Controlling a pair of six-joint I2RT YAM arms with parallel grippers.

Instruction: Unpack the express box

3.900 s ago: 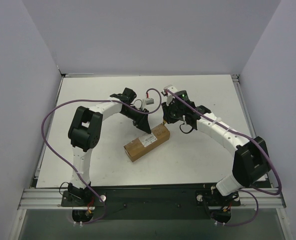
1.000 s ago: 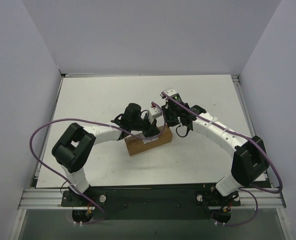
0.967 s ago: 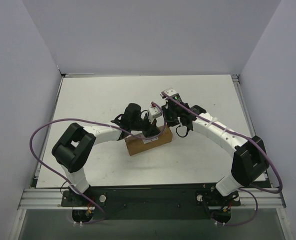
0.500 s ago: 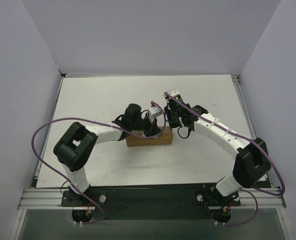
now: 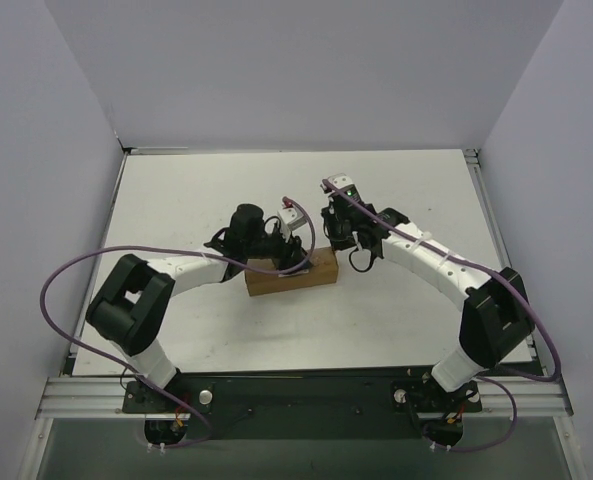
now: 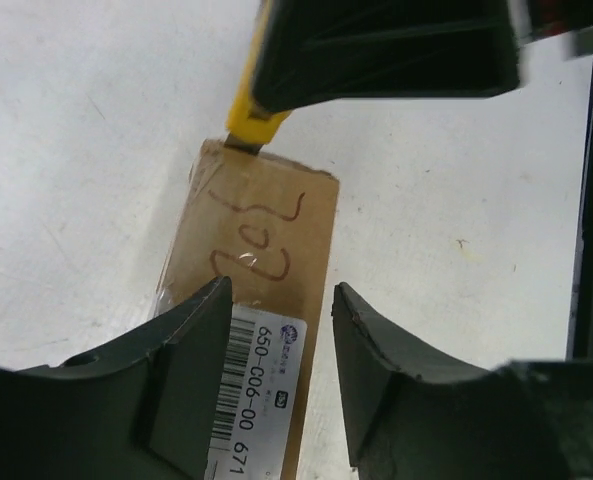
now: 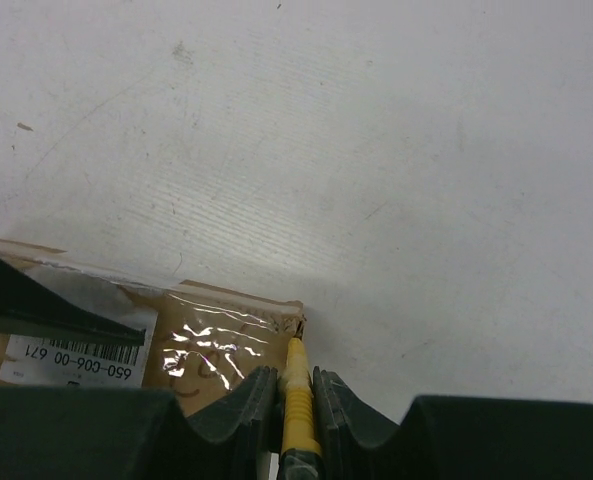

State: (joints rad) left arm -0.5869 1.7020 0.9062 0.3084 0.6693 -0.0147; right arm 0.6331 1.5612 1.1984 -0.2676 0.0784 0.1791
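The express box [image 5: 276, 282] is a brown carton lying nearly level at the table's middle, label face up. In the left wrist view its taped top [image 6: 266, 225] and white barcode label [image 6: 261, 395] show between my fingers. My left gripper [image 5: 298, 258] [image 6: 281, 335] is open over the box, with a sliver of table showing beside the right finger [image 6: 376, 370]. My right gripper [image 5: 338, 243] [image 7: 294, 385] is shut on the yellow utility knife [image 7: 296, 400] [image 6: 248, 115]. The blade tip touches the box's right end corner [image 7: 298, 328].
The white table [image 5: 176, 200] is enclosed by grey walls at the left, back and right. Purple cables loop off both arms, one near the left edge [image 5: 66, 285]. A metal rail [image 5: 296, 395] runs along the near edge.
The box has turned from a diagonal to nearly level and slid a little left with my left gripper. My right gripper stayed with the knife at the box's right end.
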